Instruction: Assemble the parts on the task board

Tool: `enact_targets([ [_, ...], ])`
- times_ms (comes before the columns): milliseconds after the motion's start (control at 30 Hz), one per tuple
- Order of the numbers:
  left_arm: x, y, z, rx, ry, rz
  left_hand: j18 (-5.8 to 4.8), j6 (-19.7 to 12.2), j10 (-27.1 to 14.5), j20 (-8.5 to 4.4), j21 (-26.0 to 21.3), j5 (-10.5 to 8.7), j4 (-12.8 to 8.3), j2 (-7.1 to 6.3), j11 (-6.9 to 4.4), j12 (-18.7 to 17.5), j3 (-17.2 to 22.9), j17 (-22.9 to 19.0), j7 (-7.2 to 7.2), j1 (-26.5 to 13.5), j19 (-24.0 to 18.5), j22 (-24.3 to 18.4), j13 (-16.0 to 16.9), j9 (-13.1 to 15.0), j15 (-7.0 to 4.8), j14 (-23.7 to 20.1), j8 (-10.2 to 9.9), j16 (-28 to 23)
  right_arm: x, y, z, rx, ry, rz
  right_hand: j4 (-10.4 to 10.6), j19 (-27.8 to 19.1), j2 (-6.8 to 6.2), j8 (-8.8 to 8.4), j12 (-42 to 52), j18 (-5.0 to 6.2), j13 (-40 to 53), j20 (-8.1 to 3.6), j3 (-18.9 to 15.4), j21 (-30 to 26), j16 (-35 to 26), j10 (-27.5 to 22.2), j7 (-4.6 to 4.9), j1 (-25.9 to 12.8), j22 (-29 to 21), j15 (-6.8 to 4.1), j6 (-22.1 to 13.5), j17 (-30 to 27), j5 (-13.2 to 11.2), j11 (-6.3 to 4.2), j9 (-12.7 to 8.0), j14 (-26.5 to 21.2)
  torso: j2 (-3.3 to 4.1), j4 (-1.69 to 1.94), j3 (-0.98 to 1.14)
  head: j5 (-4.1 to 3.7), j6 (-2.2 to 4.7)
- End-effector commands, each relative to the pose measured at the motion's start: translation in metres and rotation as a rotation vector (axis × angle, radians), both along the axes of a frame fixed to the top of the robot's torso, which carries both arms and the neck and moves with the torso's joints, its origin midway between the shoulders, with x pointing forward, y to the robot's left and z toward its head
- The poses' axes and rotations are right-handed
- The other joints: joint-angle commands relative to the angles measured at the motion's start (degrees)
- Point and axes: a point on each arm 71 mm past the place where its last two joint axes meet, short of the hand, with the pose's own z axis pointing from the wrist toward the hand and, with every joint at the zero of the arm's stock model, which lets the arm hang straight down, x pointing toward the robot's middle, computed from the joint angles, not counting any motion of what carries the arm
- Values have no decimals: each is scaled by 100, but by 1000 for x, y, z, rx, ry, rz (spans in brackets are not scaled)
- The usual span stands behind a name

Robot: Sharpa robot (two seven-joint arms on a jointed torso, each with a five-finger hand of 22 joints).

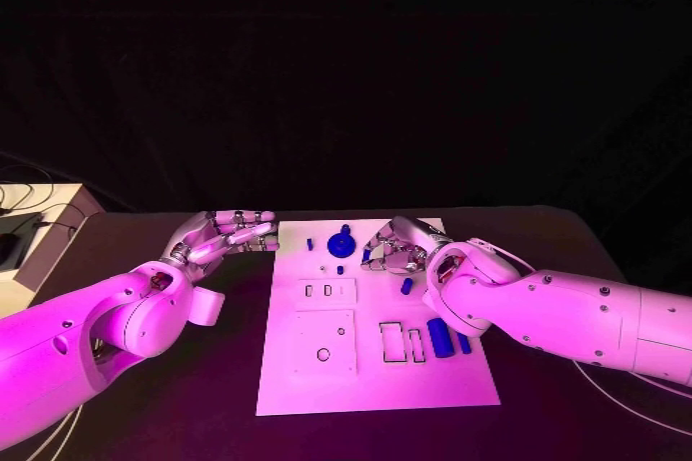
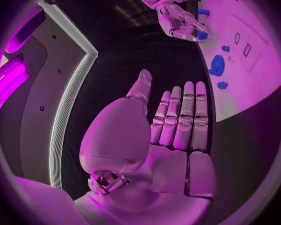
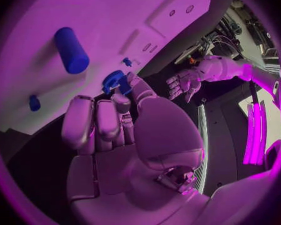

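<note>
The white task board [image 1: 378, 376] lies in the middle of the black table. A blue gear [image 1: 342, 244] sits near its far edge, with small blue pegs [image 1: 309, 243] around it. My right hand [image 1: 395, 247] hovers over the board's far right part, fingers loosely curled and apart, most likely holding a small blue piece. In the right wrist view its fingertips [image 3: 122, 101] reach the edge of the gear [image 3: 113, 81]; contact cannot be told. My left hand [image 1: 228, 235] is off the board's far left corner, with its fingers [image 2: 181, 117] straight and nothing in it.
A blue cylinder [image 1: 440, 337] and a thinner blue piece [image 1: 464, 343] lie at the board's right edge, and another blue piece [image 1: 407, 286] lies under my right wrist. Rectangular slots [image 1: 392, 341] and a round hole [image 1: 323, 354] mark the board. A pale box [image 1: 32, 243] stands far left.
</note>
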Motion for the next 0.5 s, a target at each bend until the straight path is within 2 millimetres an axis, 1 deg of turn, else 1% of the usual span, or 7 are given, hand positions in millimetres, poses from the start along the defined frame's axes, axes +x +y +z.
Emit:
enact_targets([
  [33,-1,-2,-1,-12,4,-8,-73,27,6,-8,-3,-4,-7,47,25,-36,-18,0,22,5,42,1,1,-3,3,23,-23,-24,-5,7,-1,-41,-34,-12,9,246,-3,-7,-7,-26,4,-42,-7,-5,-19,40,70,-45,885,-49,74,-1,16,-12,-9,10,1,7,-13,33,-45],
  [67,-1,-2,-1,-13,4,-8,-73,27,6,-8,-3,-4,-7,47,25,-36,-18,0,22,5,42,1,1,-3,3,23,-23,-24,-7,10,-1,-43,-39,-3,10,248,-11,-7,-3,-28,6,-42,-12,6,-13,42,71,-49,888,-49,74,4,14,-12,-9,12,-2,9,-18,35,-56],
  [133,-1,-2,-2,-13,6,-9,-73,27,6,-8,-3,-4,-7,47,25,-36,-18,0,22,5,42,1,1,-3,3,23,-23,-24,-11,16,-2,-49,-53,21,5,250,-16,-11,9,-30,12,-41,-9,14,-3,50,73,-41,891,-48,66,12,20,-12,-11,14,5,11,-10,43,-64],
  [200,-1,-3,-3,-14,8,-9,-73,27,6,-8,-3,-4,-7,47,25,-36,-18,0,22,5,42,1,1,-3,3,23,-23,-24,-14,22,-3,-55,-64,45,-10,253,-21,-11,11,-32,13,-41,2,22,3,51,74,-19,894,-47,66,14,42,-12,-12,13,5,13,-9,52,-73],
  [333,-1,-3,-4,-15,11,-10,-73,27,6,-8,-3,-4,-7,47,25,-36,-18,0,22,5,42,1,1,-3,3,23,-23,-24,-20,33,-5,-76,-78,94,-21,257,-28,-13,12,-36,15,-41,15,38,13,51,78,-7,899,-47,62,21,69,-10,-14,13,3,21,-16,58,-108],
  [433,-1,-3,-4,-14,12,-10,-73,27,6,-8,-3,-4,-7,47,25,-36,-18,0,22,5,42,1,1,-3,3,23,-23,-24,-23,38,-9,-89,-78,116,-27,257,-30,-13,16,-37,18,-40,26,45,23,52,79,-2,901,-46,61,28,79,-9,-16,13,7,16,-12,74,-133],
  [500,-2,-3,-4,-14,12,-9,-73,27,6,-8,-3,-4,-7,47,25,-36,-18,0,22,5,42,1,1,-3,3,23,-23,-24,-25,39,-12,-98,-78,124,-27,257,-30,-13,16,-37,18,-40,26,45,23,52,79,-2,901,-46,61,28,79,-9,-16,13,4,24,-12,80,-161],
])
